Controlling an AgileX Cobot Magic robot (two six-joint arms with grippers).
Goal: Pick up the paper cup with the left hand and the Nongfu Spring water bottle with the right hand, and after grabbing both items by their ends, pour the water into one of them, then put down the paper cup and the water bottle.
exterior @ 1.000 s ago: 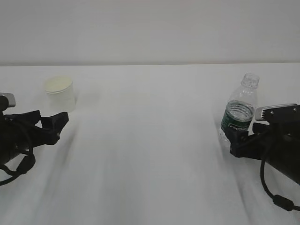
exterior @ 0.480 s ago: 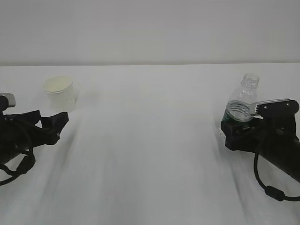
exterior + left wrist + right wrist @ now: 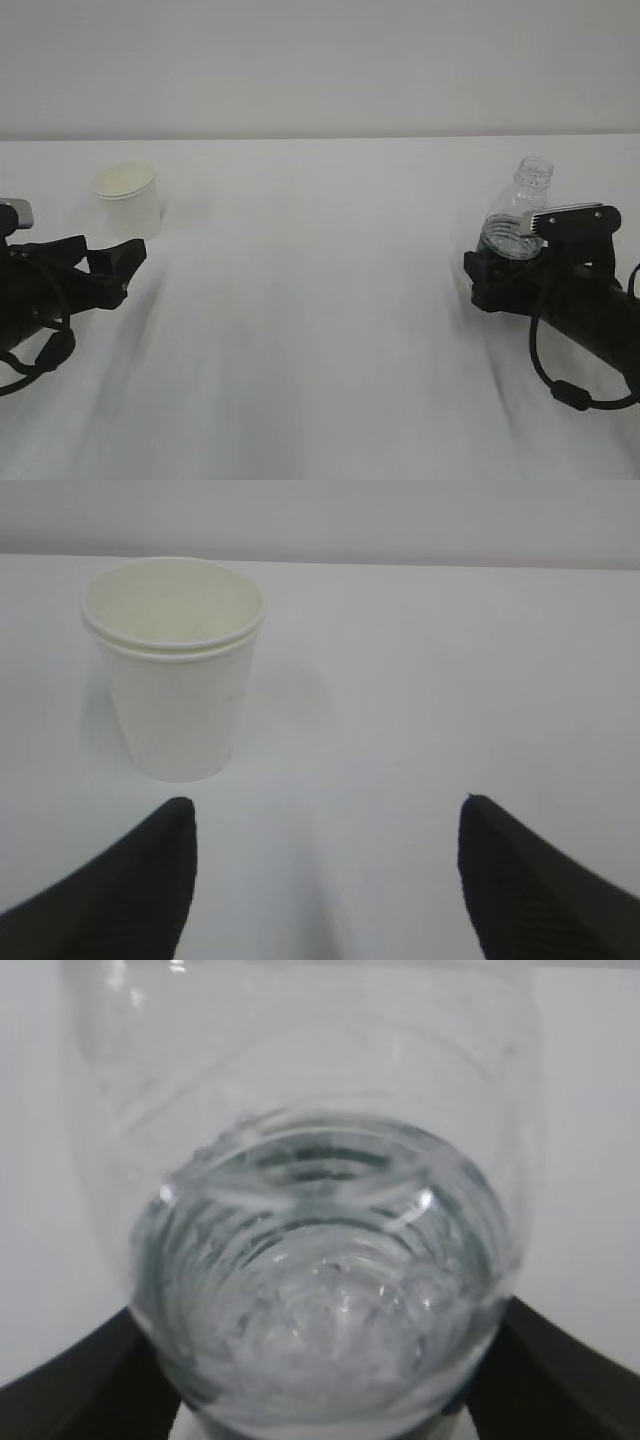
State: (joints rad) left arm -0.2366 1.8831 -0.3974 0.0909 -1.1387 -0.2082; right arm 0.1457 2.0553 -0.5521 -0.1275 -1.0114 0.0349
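the left hand [image 3: 325,880] gapes wide short of the paper cup [image 3: 172,665]; the right wrist view shows the right hand [image 3: 320,1380] spread around the nongfu spring water bottle [image 3: 320,1260].

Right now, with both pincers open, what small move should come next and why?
Probably close the right pincer on the water bottle: its body already sits between the open jaws, filling the right wrist view. The left pincer is open but short of the paper cup, which stands left of its centre, so it needs to advance.

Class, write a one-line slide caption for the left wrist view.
Open left gripper faces an upright paper cup standing apart on the white table.
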